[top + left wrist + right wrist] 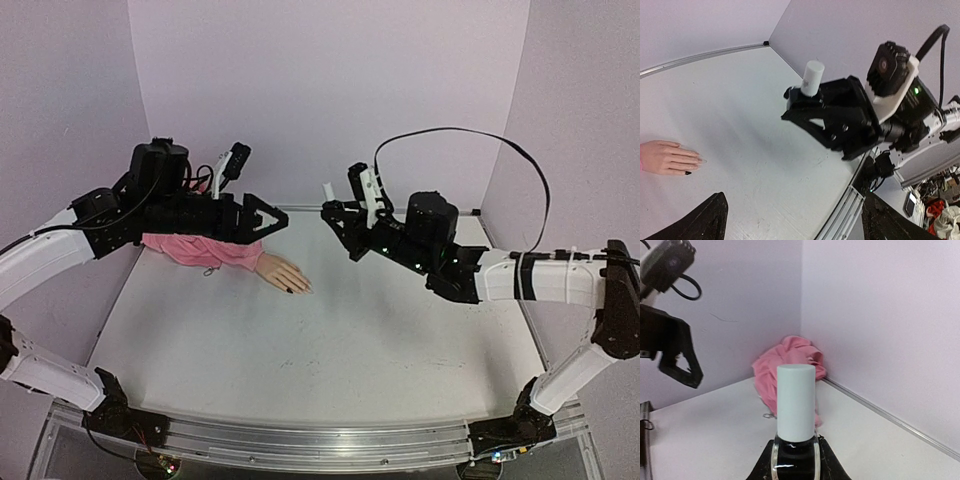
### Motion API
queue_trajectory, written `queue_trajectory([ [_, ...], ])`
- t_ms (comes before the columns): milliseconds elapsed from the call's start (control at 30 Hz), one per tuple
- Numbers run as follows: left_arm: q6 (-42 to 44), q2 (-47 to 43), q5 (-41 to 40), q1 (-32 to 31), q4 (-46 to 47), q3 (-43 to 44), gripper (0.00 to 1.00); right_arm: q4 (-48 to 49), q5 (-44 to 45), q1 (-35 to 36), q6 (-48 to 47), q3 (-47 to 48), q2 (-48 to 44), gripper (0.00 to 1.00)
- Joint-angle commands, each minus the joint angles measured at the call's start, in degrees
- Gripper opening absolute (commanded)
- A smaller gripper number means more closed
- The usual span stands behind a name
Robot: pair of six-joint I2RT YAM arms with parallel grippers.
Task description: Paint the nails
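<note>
The beige mannequin hand (pixel 280 273) lies palm down on the white table, with its pink sleeve (pixel 195 250) under my left arm. One nail (pixel 289 291) is dark. The left wrist view shows the hand (pixel 665 156) at the left edge with that dark nail (pixel 688 173) and pale nails (pixel 701 161). My left gripper (pixel 275 222) hovers above the wrist, open and empty (pixel 797 225). My right gripper (pixel 332 212) is shut on a small glass polish bottle (pixel 796 460) with a white cap (pixel 796 402), held upright above the table. The bottle also shows in the left wrist view (pixel 811 79).
Purple walls close the back and both sides. The pink sleeve bunches in the far corner (pixel 790 365). An aluminium rail (pixel 300 445) runs along the near edge. A black cable (pixel 500 150) loops above my right arm.
</note>
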Motion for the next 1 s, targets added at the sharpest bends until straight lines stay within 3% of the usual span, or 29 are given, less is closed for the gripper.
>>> queue_trajectory([
  [0,-11.13,5.59,-4.32,-0.84,8.49,5.59,0.94,2.14,18.97,3.62,-4.42,5.14,3.24,0.00],
  [133,-11.47,8.94,-5.82,-1.51,10.67,8.02,0.86,2.27,20.06,5.14,-5.34,5.83,4.40,0.00],
  [333,-7.97,12.53,-10.26,-2.93,11.31,11.74,0.84,1.85,18.73,7.04,-6.38,6.06,5.53,0.00],
  [567,-7.96,16.68,-9.99,-3.02,11.29,15.74,0.58,1.91,19.04,8.01,-6.83,6.24,5.65,0.00],
  [800,-7.91,17.83,-9.12,-3.50,11.28,15.58,0.48,2.13,19.09,8.07,-6.68,6.62,5.26,0.00],
  [967,-7.53,18.46,-8.52,-3.94,11.29,15.52,0.30,2.22,18.83,8.03,-6.38,7.18,5.38,0.00],
])
